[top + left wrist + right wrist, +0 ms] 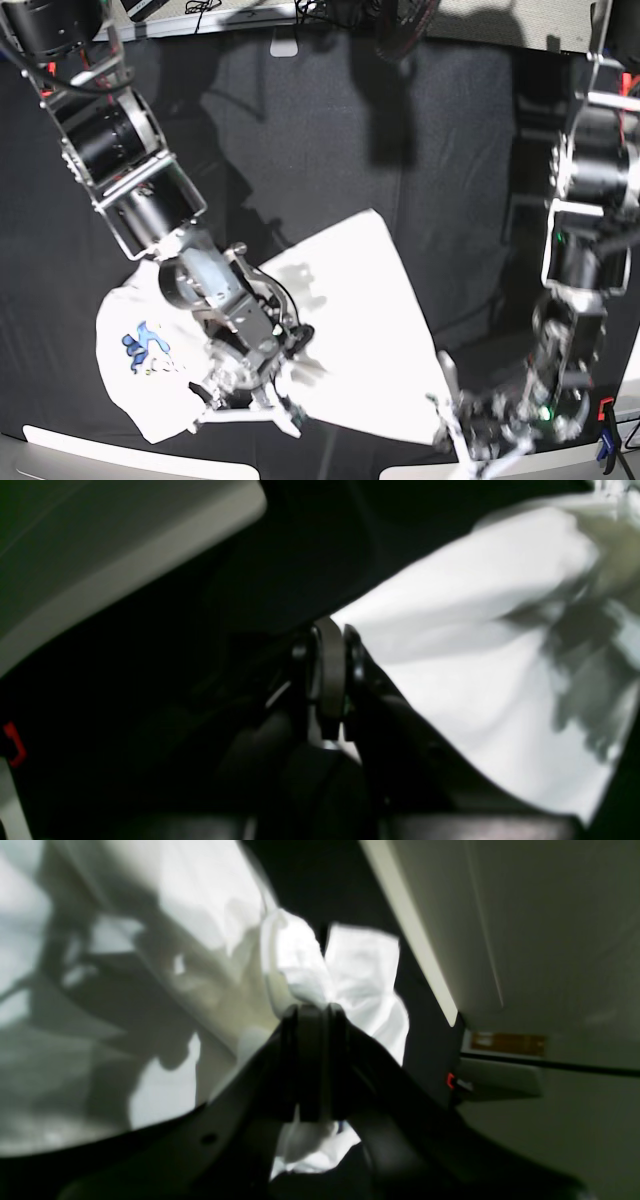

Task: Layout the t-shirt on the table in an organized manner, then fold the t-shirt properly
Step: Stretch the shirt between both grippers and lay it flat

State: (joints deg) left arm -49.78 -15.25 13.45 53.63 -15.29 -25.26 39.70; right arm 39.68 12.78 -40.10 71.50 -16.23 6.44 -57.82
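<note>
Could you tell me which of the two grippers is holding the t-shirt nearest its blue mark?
The right gripper, low on the base view's left beside the blue mark; the left gripper pinches the t-shirt at the opposite corner.

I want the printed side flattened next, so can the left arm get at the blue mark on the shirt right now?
Probably not. The left hand is shut on the t-shirt at its opposite corner, and the right hand and arm stand between it and the blue mark.

T-shirt (350, 330) soft white cloth; table (450, 150) matte black cloth.
</note>
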